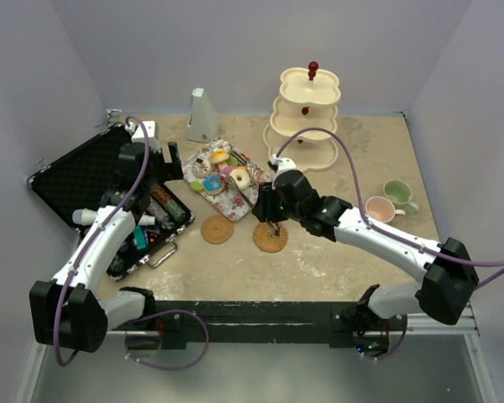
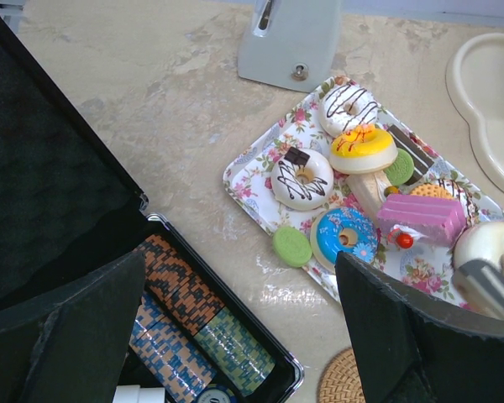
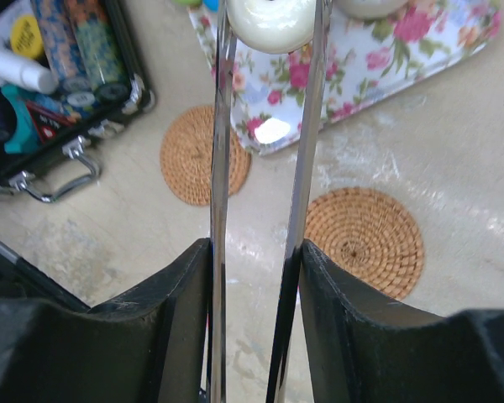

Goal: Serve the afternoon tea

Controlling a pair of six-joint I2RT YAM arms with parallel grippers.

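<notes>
My right gripper [image 3: 256, 269] is shut on a pair of metal tongs [image 3: 221, 168]. The tong tips pinch a white donut [image 3: 273, 15] over the floral tray [image 3: 386, 59]. That donut [image 2: 487, 243] shows at the right edge of the left wrist view, beside a pink cake [image 2: 422, 217] and a blue donut [image 2: 344, 237]. My left gripper [image 2: 239, 327] hangs open between the tray [image 2: 252, 180] and the black case [image 2: 50, 168], holding nothing. The cream stand [image 1: 307, 109] is at the back. Pink mug [image 1: 378, 208] and green mug [image 1: 397, 192] are on the right. Two coasters [image 1: 217, 228] [image 1: 270, 238] lie in front of the tray.
The open black case [image 1: 76, 176] with chips and tools fills the left side. A grey pyramid-shaped object [image 1: 202, 116] stands behind the tray. A green disc [image 2: 292, 246] lies at the tray's near edge. Walls close in the table on three sides.
</notes>
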